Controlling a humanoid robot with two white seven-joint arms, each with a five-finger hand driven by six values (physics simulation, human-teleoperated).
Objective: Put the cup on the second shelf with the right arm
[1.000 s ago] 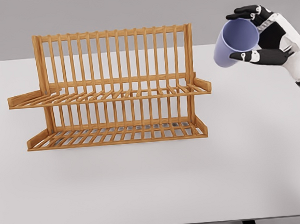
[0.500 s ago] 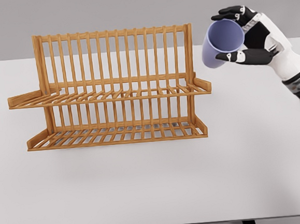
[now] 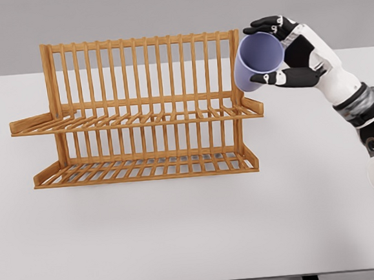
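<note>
Fingers [image 3: 268, 78] of right hand [image 3: 294, 57] clamping cup [image 3: 256, 60], now moving left, overlapping rack [image 3: 136, 111] top-right corner; cup empty.

Single head view, high up, looking forward and down across the white table [image 3: 195, 243]. Near table edge runs along the bottom at 6 o'clock, far edge and grey wall toward 12. Medium range: the whole wooden dish rack [image 3: 136, 111] fits, sitting left of centre around 10 to 11 o'clock. Right arm [image 3: 356, 104] enters from 3 o'clock. No second view to overlap.
</note>
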